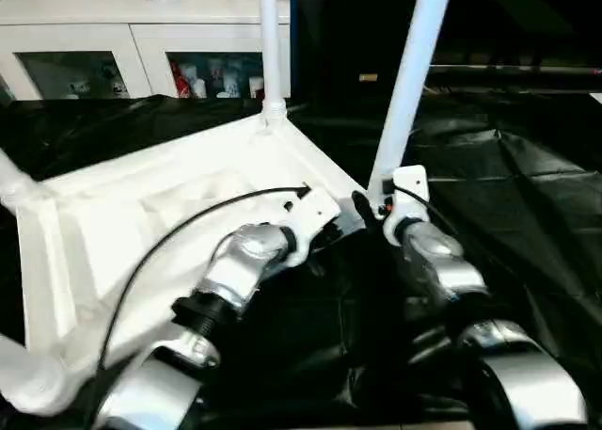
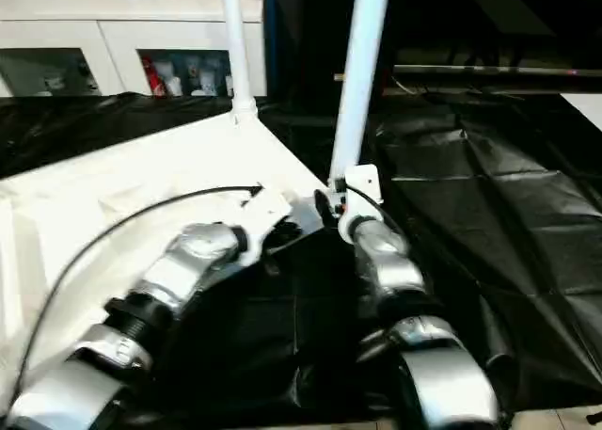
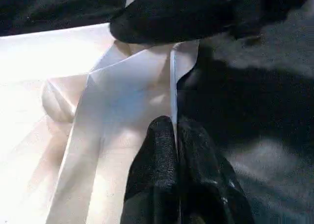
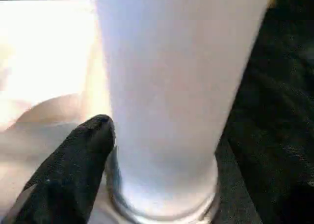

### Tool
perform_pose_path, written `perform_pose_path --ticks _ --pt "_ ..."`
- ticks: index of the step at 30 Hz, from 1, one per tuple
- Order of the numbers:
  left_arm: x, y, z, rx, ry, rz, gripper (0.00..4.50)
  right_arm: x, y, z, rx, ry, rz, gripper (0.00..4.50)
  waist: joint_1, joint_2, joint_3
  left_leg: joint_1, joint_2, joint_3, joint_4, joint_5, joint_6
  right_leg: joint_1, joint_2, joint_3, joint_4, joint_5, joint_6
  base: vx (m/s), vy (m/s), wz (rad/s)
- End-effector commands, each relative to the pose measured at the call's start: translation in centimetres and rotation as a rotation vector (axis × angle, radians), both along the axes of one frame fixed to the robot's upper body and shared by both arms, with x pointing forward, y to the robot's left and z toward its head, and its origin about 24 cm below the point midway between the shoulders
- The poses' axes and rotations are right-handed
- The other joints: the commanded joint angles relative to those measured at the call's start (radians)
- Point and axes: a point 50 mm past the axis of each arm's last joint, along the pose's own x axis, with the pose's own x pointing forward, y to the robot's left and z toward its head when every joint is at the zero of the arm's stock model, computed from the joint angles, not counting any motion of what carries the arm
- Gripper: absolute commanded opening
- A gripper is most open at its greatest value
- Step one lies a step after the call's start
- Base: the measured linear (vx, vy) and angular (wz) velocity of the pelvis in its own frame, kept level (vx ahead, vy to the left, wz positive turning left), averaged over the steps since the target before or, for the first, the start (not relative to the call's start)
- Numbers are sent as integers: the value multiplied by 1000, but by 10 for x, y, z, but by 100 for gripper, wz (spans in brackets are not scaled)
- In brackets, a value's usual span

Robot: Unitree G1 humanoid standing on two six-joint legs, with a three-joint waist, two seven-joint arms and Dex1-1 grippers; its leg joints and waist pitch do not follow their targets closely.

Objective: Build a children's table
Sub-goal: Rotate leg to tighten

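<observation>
The white tabletop [image 1: 160, 223] lies underside up on a black sheet. One white leg [image 1: 270, 44] stands upright in the far corner socket. A second leg [image 1: 411, 82] rises, slightly tilted, from the near right corner socket. My right gripper [image 1: 372, 207] is half open around the base of that second leg [image 4: 171, 101], and one black finger [image 4: 73, 160] presses against its side. My left gripper [image 3: 175, 145] is shut on the thin rim of the tabletop [image 3: 132, 82], just beside that corner. Two more legs [image 1: 11, 181] stick out at the left corners.
A white cabinet [image 1: 113, 35] with glass doors stands behind the work. The crumpled black sheet [image 1: 527, 195] covers the worktable to the right and in front. A black cable [image 1: 169, 237] arcs over my left forearm.
</observation>
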Motion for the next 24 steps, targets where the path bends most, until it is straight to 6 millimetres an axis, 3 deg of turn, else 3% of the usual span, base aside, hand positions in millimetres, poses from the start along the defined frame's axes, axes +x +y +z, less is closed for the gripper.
perform_pose_path --ticks 1,4,6,7,8,9,14,21,24 --pt "0 11 -2 2 -4 -10 0 -4 -3 8 -27 -32 130 431 5 -9 -63 0 31 -7 -65 -183 76 58 -60 50 -79 -198 -181 0 0 0" --pt "-2 25 1 -2 -10 -75 0 -27 -16 6 -101 13 380 441 7 -10 -65 1 33 -7 -62 -181 89 60 -59 50 -77 -172 -189 0 0 0" --pt "-5 27 2 -12 -9 -124 0 -33 -20 6 -115 26 447 441 3 -14 -64 -5 31 -8 -63 -175 102 63 -60 48 -76 -162 -204 0 0 0" --pt "-11 29 3 -21 6 -196 0 -39 -22 7 -102 39 496 441 5 -4 -63 -2 30 -8 -62 -182 102 62 -60 48 -79 -178 -205 0 0 0" --pt "-13 29 3 -22 13 -222 0 -40 -23 8 -97 42 512 441 4 -8 -63 -2 35 -7 -63 -189 102 63 -62 51 -78 -181 -210 0 0 0" --pt "-18 31 4 -18 30 -288 0 -43 -24 10 -81 46 540 441 6 -6 -63 2 36 -6 -63 -195 101 58 -61 51 -78 -186 -220 0 0 0" --pt "-27 31 6 -54 75 -378 0 -42 -25 14 -84 22 519 441 10 0 -60 10 41 -4 -67 -211 74 50 -61 54 -77 -198 -238 0 0 0" --pt "-28 36 5 -36 76 -392 0 -45 -20 13 -93 58 572 441 20 -6 -59 7 37 -5 -68 -213 57 55 -63 54 -80 -239 -204 0 0 0" --pt "-28 37 6 -34 79 -393 0 -46 -20 11 -102 68 585 441 20 -3 -61 5 38 -6 -67 -195 59 55 -62 53 -77 -214 -206 0 0 0"
